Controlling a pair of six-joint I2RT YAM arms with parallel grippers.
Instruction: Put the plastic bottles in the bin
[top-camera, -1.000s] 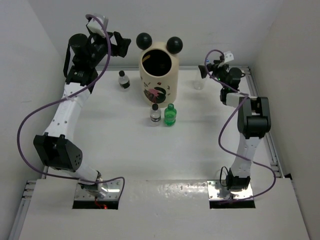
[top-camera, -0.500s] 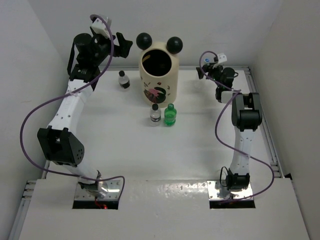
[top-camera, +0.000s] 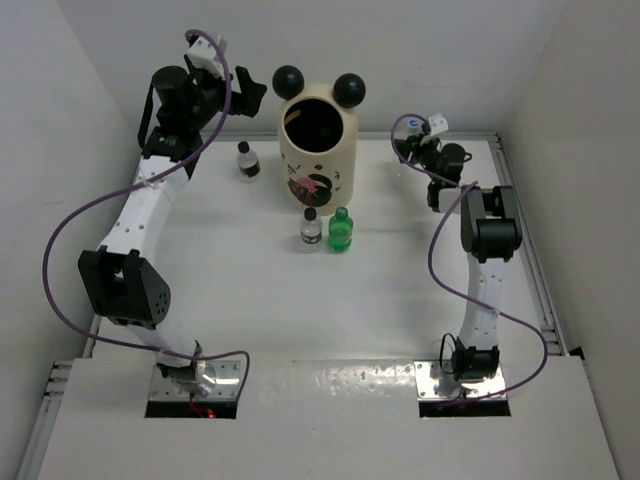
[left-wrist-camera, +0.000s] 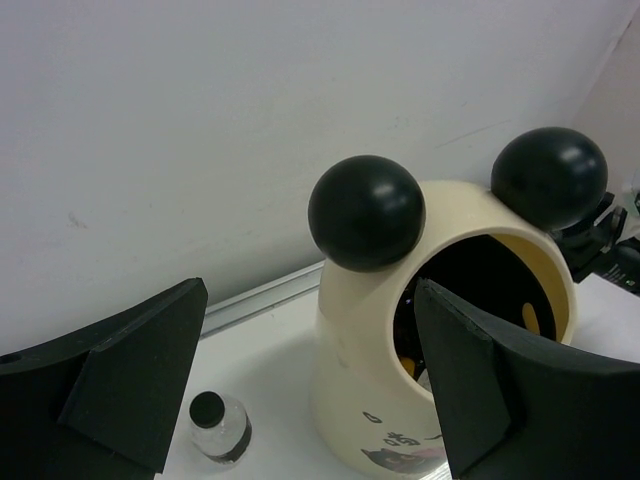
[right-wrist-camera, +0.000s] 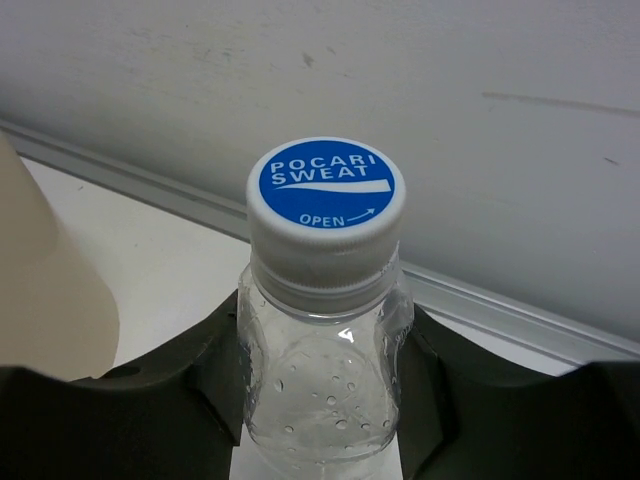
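Your right hand (right-wrist-camera: 322, 420) is pinching the Pocari Sweat bottle (right-wrist-camera: 322, 320) right of the bin (top-camera: 325, 170), not dropped in yet. Left hand (left-wrist-camera: 310, 385) spread, empty, by bin. Left to do: green bottle (top-camera: 341, 230), front black-cap bottle (top-camera: 310, 227), left black-cap bottle (top-camera: 247, 160), all on bench (top-camera: 250, 290).

top: high, looking down | wrists: close, wallward | shared: bin (top-camera: 335, 160)
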